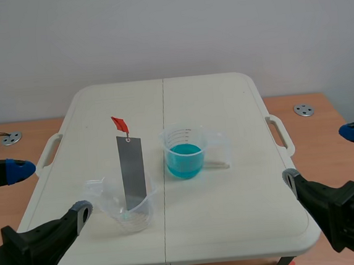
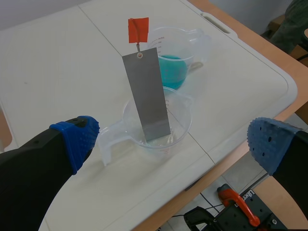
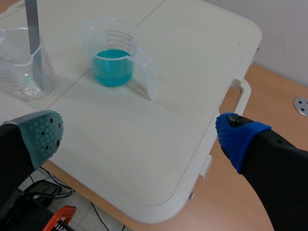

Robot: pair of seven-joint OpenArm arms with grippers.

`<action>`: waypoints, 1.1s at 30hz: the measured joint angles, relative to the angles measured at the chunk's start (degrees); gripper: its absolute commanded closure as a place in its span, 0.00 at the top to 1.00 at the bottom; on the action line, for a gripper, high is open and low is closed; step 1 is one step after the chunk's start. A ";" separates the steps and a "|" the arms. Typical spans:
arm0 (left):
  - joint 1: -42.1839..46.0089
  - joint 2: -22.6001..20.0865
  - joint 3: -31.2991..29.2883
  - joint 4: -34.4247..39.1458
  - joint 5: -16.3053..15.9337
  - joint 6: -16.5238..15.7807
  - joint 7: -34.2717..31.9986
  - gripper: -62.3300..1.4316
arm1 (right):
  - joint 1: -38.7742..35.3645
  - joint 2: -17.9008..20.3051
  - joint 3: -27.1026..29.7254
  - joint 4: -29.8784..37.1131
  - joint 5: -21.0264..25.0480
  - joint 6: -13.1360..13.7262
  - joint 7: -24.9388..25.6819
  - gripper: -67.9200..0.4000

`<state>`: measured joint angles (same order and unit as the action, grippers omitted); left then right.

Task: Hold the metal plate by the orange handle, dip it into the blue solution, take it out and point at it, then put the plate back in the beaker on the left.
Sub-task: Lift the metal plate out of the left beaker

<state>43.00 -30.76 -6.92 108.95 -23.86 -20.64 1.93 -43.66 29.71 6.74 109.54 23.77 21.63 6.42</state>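
The plate is parked in the empty beaker on the left side of the worktop. Its bottom end is down inside the beaker and it stands nearly upright with just a slight lean. Most of it sticks out above the rim. The orange handle is tied on at the very top, and nothing is touching it.

Just beside that, a little further back and to the right, is the second beaker holding the blue solution. The two beakers sit close but apart.

The left gripper sits low at the near left corner, short of the empty beaker and aimed at it, fingers spread wide and holding nothing. The left arm comes in low over the worktop's near edge.

The right gripper mirrors it at the near right corner, well away from both beakers, fingers also wide apart and holding nothing. The right arm comes in low at the worktop's edge, angled in toward the middle.
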 measured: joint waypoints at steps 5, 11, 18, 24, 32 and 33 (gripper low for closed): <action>0.00 0.00 0.00 0.00 0.00 0.00 0.00 1.00 | 0.00 0.00 0.00 0.00 0.00 0.00 0.00 0.98; 0.00 0.00 0.00 0.00 0.00 0.00 0.00 1.00 | 0.02 0.00 0.00 0.00 0.00 0.00 0.00 0.98; 0.00 0.00 0.00 0.00 0.00 0.24 0.04 0.92 | 1.88 -0.02 0.00 0.00 0.00 0.46 -0.26 0.98; 0.00 0.00 0.00 0.00 0.63 0.46 0.44 0.06 | 3.58 -0.02 -0.17 0.02 -0.04 1.49 -0.22 0.98; 0.00 0.00 -0.33 0.00 5.95 11.47 1.84 0.07 | 8.90 -0.02 -5.16 0.02 -1.90 3.65 -0.22 0.98; 0.02 0.00 -0.76 0.00 7.43 14.29 3.54 0.07 | 9.55 -0.02 -5.99 0.02 -1.92 3.67 -0.24 0.98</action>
<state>43.03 -30.76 -7.68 108.95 -16.43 -6.35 5.48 -34.11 29.69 0.75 109.56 21.85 25.30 6.17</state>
